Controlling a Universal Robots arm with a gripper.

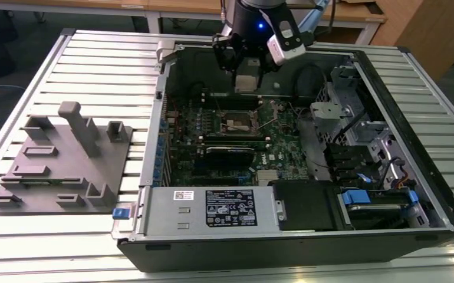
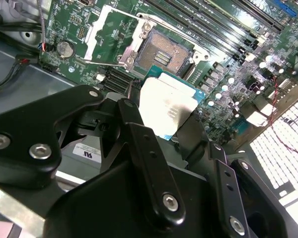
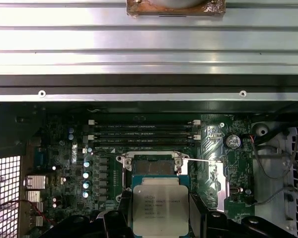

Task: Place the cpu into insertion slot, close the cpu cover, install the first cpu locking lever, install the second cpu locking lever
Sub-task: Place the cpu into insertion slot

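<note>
Hand [image 3: 160, 220] clamped on one cpu [image 3: 160, 208], printed face showing in both wrist views. The cpu hangs over the green board, near the single insertion slot [image 3: 153, 166]. The cpu cover [image 2: 111, 34] stands open. The grey box [image 1: 164, 215] carries two labels.
</note>
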